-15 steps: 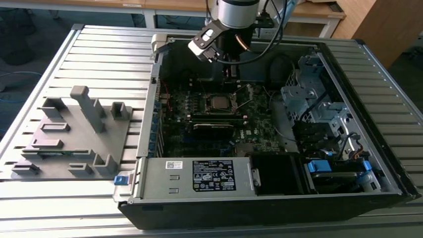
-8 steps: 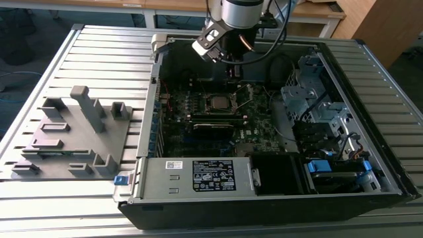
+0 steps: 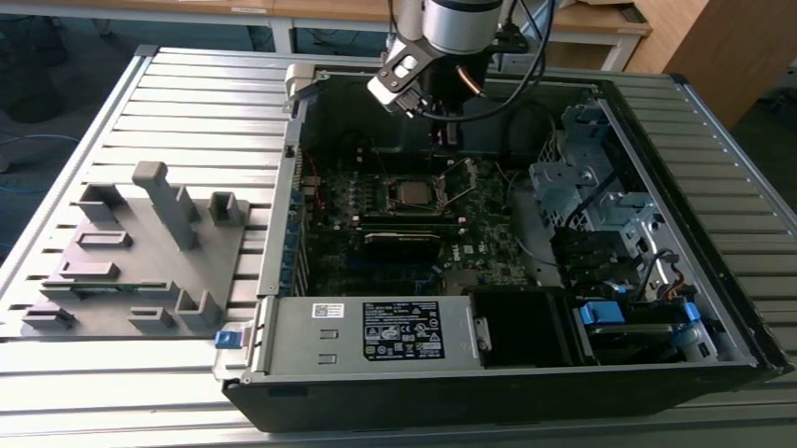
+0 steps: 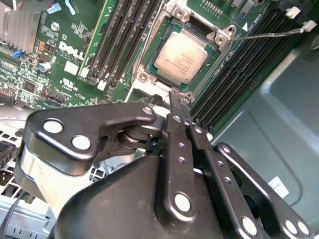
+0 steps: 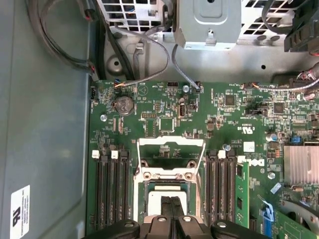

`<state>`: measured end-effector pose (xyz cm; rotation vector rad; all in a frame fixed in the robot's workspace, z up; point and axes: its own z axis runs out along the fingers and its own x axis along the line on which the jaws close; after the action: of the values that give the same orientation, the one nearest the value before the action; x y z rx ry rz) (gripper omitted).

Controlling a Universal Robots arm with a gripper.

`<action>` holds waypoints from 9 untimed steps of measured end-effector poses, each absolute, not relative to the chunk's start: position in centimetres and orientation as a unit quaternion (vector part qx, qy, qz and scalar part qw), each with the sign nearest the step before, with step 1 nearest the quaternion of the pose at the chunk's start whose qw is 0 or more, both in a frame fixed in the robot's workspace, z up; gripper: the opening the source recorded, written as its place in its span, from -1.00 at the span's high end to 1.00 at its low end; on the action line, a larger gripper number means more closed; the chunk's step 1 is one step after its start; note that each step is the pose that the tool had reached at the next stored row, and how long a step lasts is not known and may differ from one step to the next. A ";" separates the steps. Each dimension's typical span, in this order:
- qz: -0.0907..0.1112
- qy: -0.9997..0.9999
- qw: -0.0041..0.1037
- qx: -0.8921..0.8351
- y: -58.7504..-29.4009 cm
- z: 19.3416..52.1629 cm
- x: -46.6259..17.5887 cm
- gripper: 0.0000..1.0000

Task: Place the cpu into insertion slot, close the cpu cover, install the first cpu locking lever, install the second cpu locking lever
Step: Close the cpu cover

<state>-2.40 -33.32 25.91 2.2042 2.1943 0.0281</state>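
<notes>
The cpu [image 4: 180, 59] lies flat in the insertion slot [image 4: 218, 39], silver top up, between rows of black memory slots on the green motherboard. In the exterior view the cpu [image 3: 409, 193] sits mid-board inside the open computer case. The cpu cover [image 5: 170, 142], a metal frame with a square window, is swung open away from the socket. One thin wire locking lever [image 4: 269, 35] stands raised beside the socket. My gripper [image 4: 175, 98] hovers just above the socket's edge, fingers shut together with nothing between them. In the first wrist view the gripper [image 5: 172, 211] sits over the cpu [image 5: 158, 206].
The case [image 3: 697, 103] has tall walls, with drive cages [image 3: 585, 177] on the exterior view's right and a power supply [image 3: 373, 327] in front. Cables [image 5: 149, 47] hang near the board's far end. A grey fixture [image 3: 137, 252] stands on the slatted table at the exterior view's left.
</notes>
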 end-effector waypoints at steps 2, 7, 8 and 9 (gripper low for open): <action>0.009 0.705 0.016 0.709 -33.3 25.9 -2.2 0.80; 0.009 0.705 0.016 0.709 -33.3 25.9 -1.5 0.80; 0.009 0.705 0.016 0.709 -33.3 25.9 -1.3 0.80; 0.009 0.705 0.016 0.709 -33.3 25.9 -1.1 0.80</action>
<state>-1.11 -33.27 25.90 2.2042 2.1944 0.0282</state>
